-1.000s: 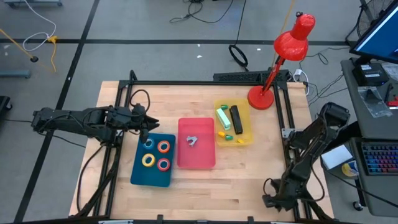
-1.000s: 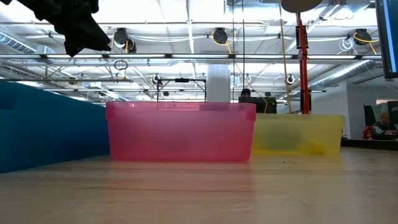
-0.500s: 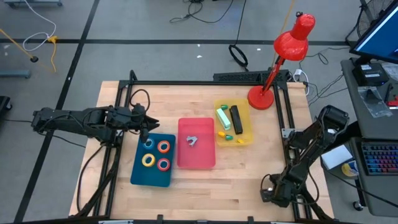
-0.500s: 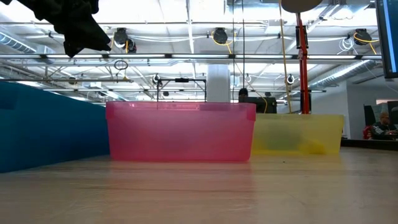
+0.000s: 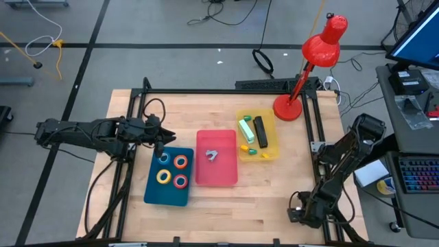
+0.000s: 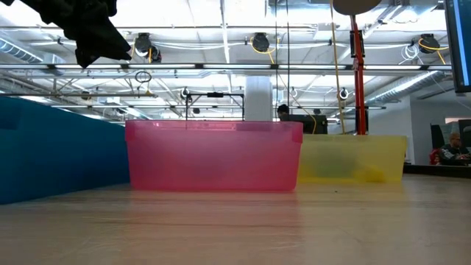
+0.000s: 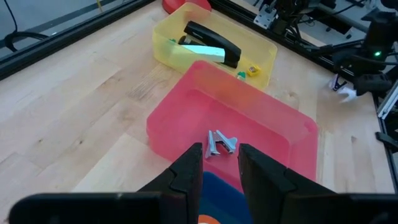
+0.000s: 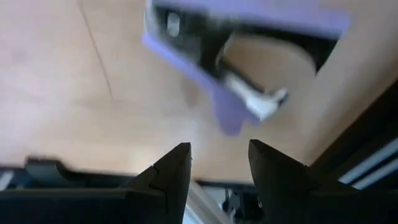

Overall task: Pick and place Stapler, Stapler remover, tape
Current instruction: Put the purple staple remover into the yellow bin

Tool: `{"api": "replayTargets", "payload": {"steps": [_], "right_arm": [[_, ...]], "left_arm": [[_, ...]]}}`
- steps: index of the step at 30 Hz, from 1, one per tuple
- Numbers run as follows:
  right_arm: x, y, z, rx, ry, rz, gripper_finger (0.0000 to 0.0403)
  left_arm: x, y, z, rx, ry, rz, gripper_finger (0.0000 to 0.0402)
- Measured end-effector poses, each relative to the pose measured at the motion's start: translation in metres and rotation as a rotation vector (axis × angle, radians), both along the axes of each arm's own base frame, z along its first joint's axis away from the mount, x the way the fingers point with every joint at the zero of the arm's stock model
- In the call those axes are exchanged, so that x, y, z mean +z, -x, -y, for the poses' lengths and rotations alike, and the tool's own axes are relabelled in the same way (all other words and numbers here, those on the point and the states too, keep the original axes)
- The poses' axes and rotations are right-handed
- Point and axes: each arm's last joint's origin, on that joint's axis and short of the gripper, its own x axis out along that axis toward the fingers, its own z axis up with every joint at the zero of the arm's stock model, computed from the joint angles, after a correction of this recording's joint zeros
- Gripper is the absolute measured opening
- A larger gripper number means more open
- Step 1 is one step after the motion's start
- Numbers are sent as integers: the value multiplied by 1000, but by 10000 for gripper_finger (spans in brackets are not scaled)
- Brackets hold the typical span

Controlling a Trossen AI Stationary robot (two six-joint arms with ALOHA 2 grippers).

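Four small tape rolls, blue, orange, yellow and red, lie flat in the blue tray. The grey stapler remover lies on the floor of the pink tray. A black stapler and a green one lie side by side in the yellow tray. My left gripper hovers open over the blue tray's far edge, holding nothing. My right gripper stands open above the table's near right corner, also holding nothing.
A red desk lamp stands with its base at the far right corner. A purple stapler remover lies on the table under my right gripper. Bare wood stretches along the near edge and the far left.
My right gripper has tipped a little at the near right corner and shifted slightly. The left arm, the trays and what lies in them have kept still.
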Motion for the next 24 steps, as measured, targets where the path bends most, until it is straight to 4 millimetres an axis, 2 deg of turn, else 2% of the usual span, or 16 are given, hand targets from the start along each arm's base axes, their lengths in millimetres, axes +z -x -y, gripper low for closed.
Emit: {"api": "replayTargets", "payload": {"steps": [6, 9, 13, 16, 20, 24], "right_arm": [[12, -7, -10, 0, -50, 109, 155], [26, -19, -13, -54, -50, 278, 155], [31, -32, -3, -94, 66, 434, 155], [47, -55, 5, -67, 86, 559, 155], [45, -59, 22, 154, 139, 393, 155], [57, -57, 35, 319, 153, 240, 155]], "left_arm": [[0, 0, 0, 0, 0, 0, 104], [0, 0, 0, 0, -1, 0, 104], [1, 0, 0, -2, -4, 8, 104], [2, -1, 0, -5, -9, 23, 104], [1, -2, 0, -5, -9, 17, 104], [0, -5, 1, -30, 9, 6, 104]]}}
